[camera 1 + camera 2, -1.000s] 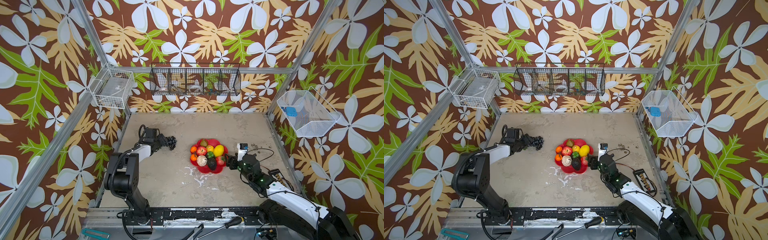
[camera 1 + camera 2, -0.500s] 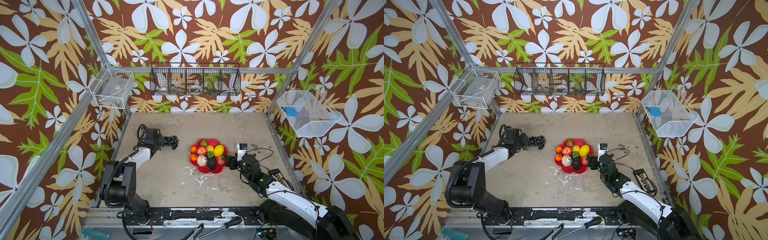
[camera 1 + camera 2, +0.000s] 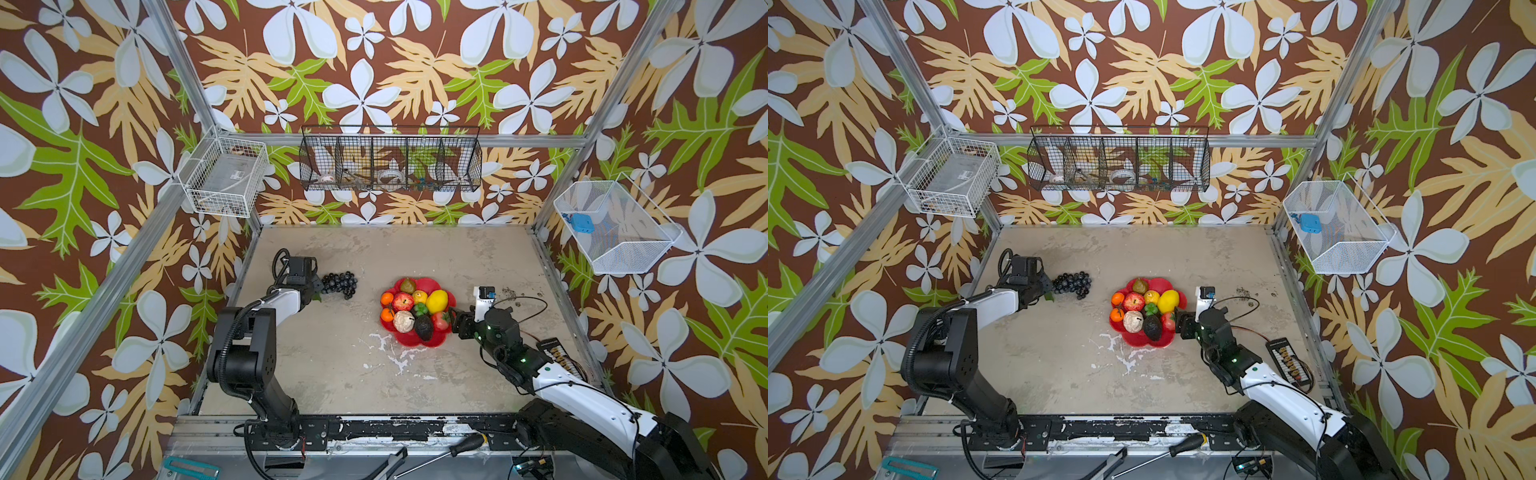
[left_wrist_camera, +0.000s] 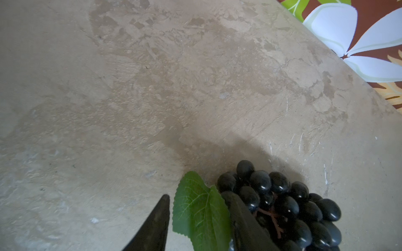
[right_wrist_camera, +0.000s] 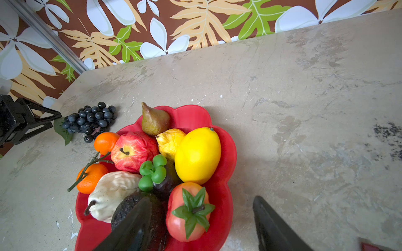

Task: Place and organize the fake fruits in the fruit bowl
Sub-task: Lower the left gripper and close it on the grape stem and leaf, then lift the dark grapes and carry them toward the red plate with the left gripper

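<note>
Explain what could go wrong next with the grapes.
The left gripper has mainly the leaf of the grape bunch between its jaws; a grip there may slip when lifting.
The fruit bowl is already crowded, so the bunch may slide off or push a fruit out.
The right gripper stands open at the bowl's right rim, by the red leafy-topped fruit; the arms could collide there.

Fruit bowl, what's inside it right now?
Visible: pear, apple, two oranges, two lemons, cream lumpy piece, avocado, red leafy-topped fruit, green-topped dark fruit. They cover the fruit bowl's centre, so anything underneath is hidden.
</note>
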`<state>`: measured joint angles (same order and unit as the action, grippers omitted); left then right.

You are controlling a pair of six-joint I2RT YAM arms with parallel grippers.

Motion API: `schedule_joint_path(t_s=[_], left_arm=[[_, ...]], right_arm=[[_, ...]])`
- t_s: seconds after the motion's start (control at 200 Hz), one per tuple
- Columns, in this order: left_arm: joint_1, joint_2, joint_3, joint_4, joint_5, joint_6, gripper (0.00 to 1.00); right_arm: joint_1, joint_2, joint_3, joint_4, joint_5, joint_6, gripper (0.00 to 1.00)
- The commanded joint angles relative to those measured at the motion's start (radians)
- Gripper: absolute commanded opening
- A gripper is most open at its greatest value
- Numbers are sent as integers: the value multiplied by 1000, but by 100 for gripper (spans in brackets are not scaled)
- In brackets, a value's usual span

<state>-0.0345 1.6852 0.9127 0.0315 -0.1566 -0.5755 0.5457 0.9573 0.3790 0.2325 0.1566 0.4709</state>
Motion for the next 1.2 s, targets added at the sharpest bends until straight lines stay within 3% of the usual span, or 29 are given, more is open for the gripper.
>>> schedule_joint_path(t_s=[0.0, 0.295, 0.721, 1.191], left_arm=[[5, 5, -6, -7, -18, 5, 44], [15, 47, 8, 4, 9, 9, 34], [15, 109, 49, 45, 111, 9, 31], [15, 157, 83, 53, 104, 12, 20]], right_arm=[[2, -2, 9, 10, 3, 9, 74], [1, -1, 9, 8, 4, 9, 74], [1, 12, 12, 9, 2, 9, 74], [2, 21, 14, 13, 0, 10, 74]])
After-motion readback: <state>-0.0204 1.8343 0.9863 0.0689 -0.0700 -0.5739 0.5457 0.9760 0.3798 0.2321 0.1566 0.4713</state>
